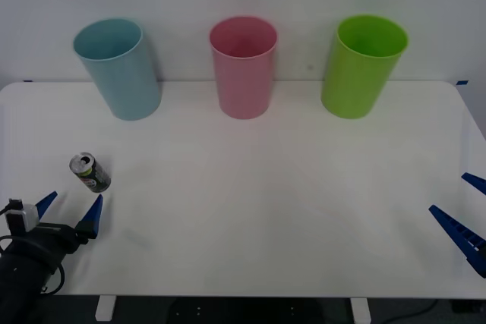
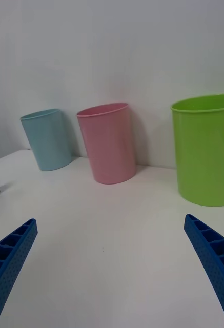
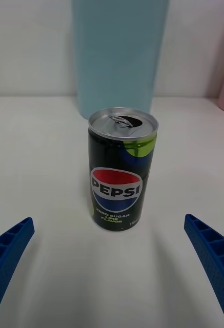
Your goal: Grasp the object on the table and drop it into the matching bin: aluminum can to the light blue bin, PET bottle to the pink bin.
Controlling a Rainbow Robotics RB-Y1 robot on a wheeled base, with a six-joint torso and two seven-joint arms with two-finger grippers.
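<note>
so here's what we've got: the aluminum can (image 1: 89, 172) is standing upright on the table (image 1: 258, 202), over on the robot's left side and toward the near edge. dark body, silver top with the tab opening already popped, and in the left wrist view we can read a pepsi logo on the can (image 3: 122, 169) plus some lime-green marks up by the rim.

the left gripper (image 1: 70, 212) sits just on the near side of the can with its blue fingers spread wide, nothing between them, not touching it. from that wrist camera we see the can centred in the gap between the two fingers (image 3: 8, 248), a bit ahead of the tips.

directly beyond the can stands the light blue bin (image 1: 118, 68), at the far left of the table by the wall. the pink bin (image 1: 244, 65) is in the middle of the row and a lime green bin (image 1: 362, 64) is on the right. all three upright and spaced apart.

the right gripper (image 1: 465, 209) hangs high at the table's right edge, well apart from everything, fingers spread too. its wrist view looks across the white surface at the three bins, the lime green bin (image 2: 206, 148) nearest.
</note>
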